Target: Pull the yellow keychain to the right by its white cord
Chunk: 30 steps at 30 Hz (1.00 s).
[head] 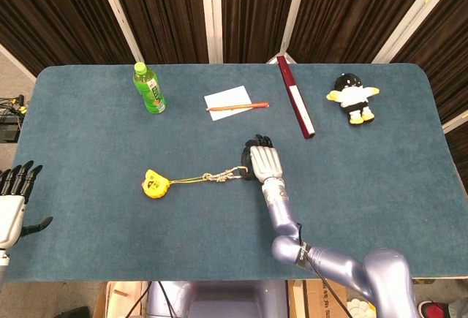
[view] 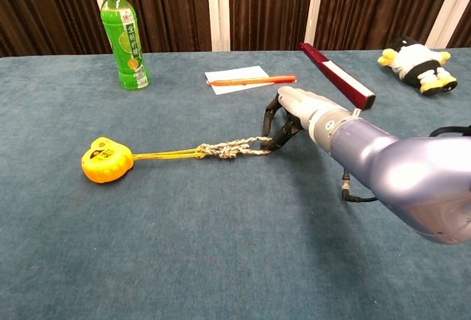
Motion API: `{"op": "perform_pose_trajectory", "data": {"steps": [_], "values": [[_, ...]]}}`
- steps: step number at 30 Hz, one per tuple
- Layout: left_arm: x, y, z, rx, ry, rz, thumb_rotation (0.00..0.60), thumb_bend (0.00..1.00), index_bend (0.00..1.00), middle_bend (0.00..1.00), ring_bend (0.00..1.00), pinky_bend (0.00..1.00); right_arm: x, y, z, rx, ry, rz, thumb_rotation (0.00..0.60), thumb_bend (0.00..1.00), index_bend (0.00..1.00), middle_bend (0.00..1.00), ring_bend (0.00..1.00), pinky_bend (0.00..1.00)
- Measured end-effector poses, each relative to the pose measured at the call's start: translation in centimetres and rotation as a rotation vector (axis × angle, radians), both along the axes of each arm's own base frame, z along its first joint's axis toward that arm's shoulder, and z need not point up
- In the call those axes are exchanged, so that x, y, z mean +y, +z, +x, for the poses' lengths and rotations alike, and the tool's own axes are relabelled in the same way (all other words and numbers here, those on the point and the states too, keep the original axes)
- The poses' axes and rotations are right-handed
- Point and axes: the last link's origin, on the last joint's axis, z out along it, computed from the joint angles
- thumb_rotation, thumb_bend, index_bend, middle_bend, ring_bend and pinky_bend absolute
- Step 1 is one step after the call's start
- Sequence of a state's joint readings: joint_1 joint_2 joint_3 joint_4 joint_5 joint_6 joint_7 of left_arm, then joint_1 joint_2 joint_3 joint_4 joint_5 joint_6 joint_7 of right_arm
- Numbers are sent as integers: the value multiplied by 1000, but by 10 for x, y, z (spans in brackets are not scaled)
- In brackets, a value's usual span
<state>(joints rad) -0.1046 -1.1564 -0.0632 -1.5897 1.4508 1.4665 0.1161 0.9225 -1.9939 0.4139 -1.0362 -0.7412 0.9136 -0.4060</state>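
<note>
The yellow keychain [head: 153, 185] [view: 106, 160] lies on the blue table, left of centre. Its yellow strap and knotted white cord [head: 223, 175] [view: 234, 146] run rightward from it. My right hand [head: 265, 161] [view: 298, 110] sits low over the cord's right end. Its dark fingertips [view: 282, 138] curl down and touch the end loop, with the thumb arched just left of them. Whether the loop is actually pinched is hidden. My left hand [head: 13, 201] hovers at the table's left edge, fingers spread and holding nothing.
A green bottle [head: 149, 88] [view: 124, 37] stands at the back left. A white note with an orange pen [head: 238, 105] [view: 250, 80] lies behind the hand. A dark red box [head: 295, 104] [view: 337, 74] and a plush penguin [head: 352, 98] [view: 413, 58] are at the back right.
</note>
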Motion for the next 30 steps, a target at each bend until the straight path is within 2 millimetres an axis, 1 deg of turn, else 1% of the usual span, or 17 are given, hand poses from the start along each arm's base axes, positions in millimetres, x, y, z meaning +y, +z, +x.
{"op": "perform_pose_trajectory", "data": {"steps": [12, 24, 30], "values": [[0, 0, 0, -4, 3, -3, 600, 0, 0, 0, 0, 0, 0, -1, 4, -21, 4, -5, 600, 335, 577, 269, 48, 24], [0, 0, -1, -13, 9, -5, 600, 0, 0, 0, 0, 0, 1, -4, 5, -20, 0, 1, 600, 402, 590, 276, 49, 24], [0, 1, -1, -14, 11, -3, 600, 0, 0, 0, 0, 0, 2, -6, 5, -20, -2, 5, 600, 404, 591, 278, 49, 24]]}}
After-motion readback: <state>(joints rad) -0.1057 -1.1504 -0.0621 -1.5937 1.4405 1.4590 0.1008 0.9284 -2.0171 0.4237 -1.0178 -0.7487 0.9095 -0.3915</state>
